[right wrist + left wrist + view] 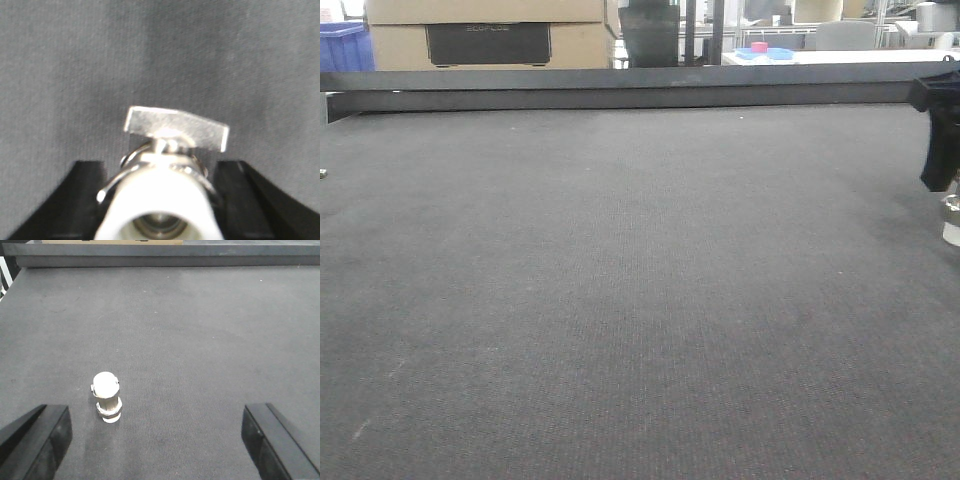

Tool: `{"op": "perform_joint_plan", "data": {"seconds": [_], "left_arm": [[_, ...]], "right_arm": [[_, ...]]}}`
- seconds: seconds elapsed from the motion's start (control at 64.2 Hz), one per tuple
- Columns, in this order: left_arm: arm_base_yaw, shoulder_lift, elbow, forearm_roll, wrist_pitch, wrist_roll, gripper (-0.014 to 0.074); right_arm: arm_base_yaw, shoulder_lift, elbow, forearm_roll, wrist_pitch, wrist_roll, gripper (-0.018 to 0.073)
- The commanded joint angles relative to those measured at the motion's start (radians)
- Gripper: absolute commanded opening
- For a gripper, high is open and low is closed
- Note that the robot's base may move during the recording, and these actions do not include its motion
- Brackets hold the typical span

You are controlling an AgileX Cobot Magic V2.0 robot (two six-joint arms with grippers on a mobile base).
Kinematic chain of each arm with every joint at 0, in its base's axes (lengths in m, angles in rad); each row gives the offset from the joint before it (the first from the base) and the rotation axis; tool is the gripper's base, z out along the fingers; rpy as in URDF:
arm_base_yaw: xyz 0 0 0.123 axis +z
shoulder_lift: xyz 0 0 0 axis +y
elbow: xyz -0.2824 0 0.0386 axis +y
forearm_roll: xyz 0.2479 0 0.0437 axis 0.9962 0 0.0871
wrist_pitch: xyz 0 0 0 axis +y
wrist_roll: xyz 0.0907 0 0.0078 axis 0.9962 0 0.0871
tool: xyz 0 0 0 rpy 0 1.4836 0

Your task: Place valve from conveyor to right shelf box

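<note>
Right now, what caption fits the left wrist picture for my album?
A small white-capped silver valve stands on the dark grey conveyor, just ahead of the wide-open left gripper.

Valve (106, 397) on conveyor (200, 340), rail (165, 261) behind; left end effector (155, 415) fingers flank it, view-left finger nearer.

A dark panel (488, 44) on the front of a cardboard box (490, 12) beyond the conveyor (620, 300) carries a single line of faint lettering, too blurred to read. Nothing else in the three views bears legible words, numbers or brand marks.
</note>
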Motion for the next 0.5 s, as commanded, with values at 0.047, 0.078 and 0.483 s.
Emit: {"op": "perform_joint_plan", "data": {"seconds": [0.047, 0.078, 0.483], "left_arm": [[-0.007, 0.002, -0.009, -0.014, 0.008, -0.007, 0.0600], [-0.007, 0.003, -0.009, -0.018, 0.015, -0.010, 0.0600], [-0.007, 0.278, -0.245, 0.021, 0.301, -0.015, 0.0600]], "right_arm": [[0.001, 0.002, -0.006, -0.020, 0.044, -0.008, -0.0033], [0.001, 0.002, -0.006, -0.025, 0.049, -0.008, -0.0101], [0.001, -0.104, -0.006, -0.027, 0.059, -0.008, -0.0154]]}}
